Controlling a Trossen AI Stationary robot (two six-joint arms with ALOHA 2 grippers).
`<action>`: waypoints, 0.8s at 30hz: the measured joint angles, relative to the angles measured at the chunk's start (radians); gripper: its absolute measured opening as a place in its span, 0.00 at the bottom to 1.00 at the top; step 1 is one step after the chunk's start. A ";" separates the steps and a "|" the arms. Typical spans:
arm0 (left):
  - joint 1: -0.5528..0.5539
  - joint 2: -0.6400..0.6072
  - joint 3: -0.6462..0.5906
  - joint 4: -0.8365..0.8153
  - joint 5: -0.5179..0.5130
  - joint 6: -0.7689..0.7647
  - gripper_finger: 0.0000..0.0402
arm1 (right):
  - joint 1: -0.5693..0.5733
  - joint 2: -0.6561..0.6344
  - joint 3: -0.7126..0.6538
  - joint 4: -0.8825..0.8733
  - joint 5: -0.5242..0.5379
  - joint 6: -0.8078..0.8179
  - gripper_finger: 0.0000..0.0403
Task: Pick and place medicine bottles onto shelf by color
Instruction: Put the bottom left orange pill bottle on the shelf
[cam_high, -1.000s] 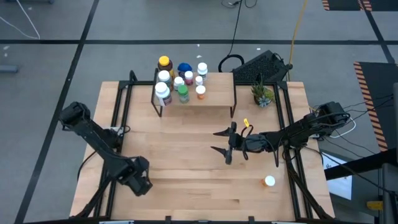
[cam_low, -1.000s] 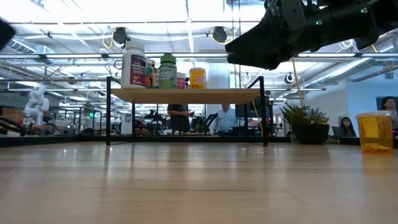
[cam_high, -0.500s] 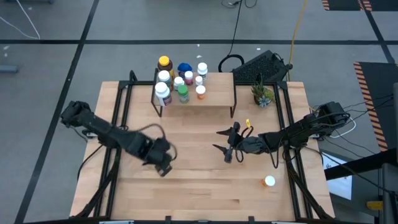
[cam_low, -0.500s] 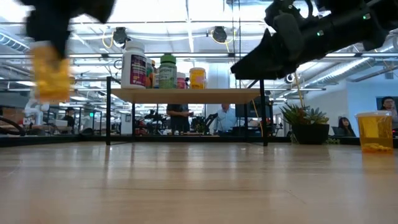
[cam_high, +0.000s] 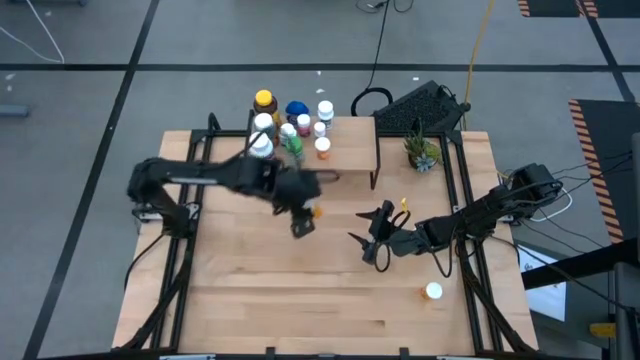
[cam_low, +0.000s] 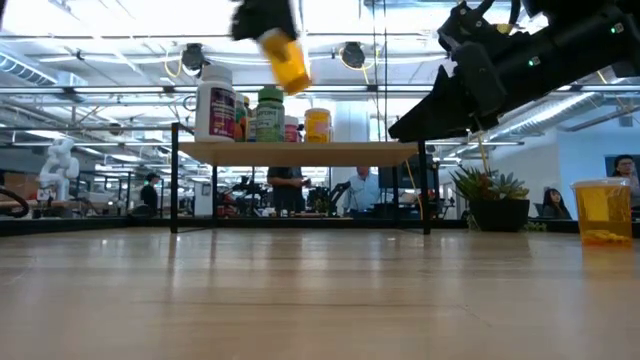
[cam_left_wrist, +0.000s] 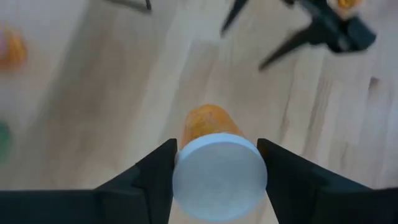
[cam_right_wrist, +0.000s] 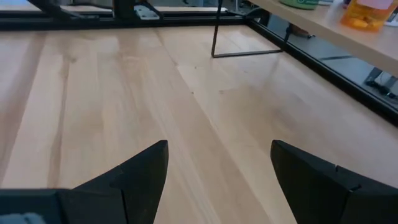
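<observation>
Just in front of the shelf (cam_high: 350, 155), our left gripper (cam_high: 303, 218) clamps an orange bottle (cam_left_wrist: 208, 122) by its white cap, carried high in the air. We should clear the board's edge, then set it upright beside the white-capped orange one (cam_high: 322, 146) (colours grouped). Our right gripper (cam_high: 372, 238) waits mid-table, fingers spread, empty.

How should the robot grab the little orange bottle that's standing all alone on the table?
Probably by its round sides, just under the white cap. The lone orange bottle stands upright on the table with bare wood around it, so coming straight down from above and pinching across the body looks easiest. The open right gripper hovers nearest. The left gripper already holds another orange bottle.
</observation>
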 joint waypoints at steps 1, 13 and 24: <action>0.024 0.034 0.056 -0.016 0.013 0.055 0.52 | 0.000 0.000 0.000 -0.002 -0.001 0.006 0.69; 0.318 0.368 0.606 -0.169 0.043 0.382 0.51 | -0.038 0.000 0.000 0.008 -0.003 -0.091 0.69; 0.424 0.365 0.616 -0.013 0.055 0.505 0.52 | -0.081 0.000 0.000 0.006 -0.002 -0.085 0.69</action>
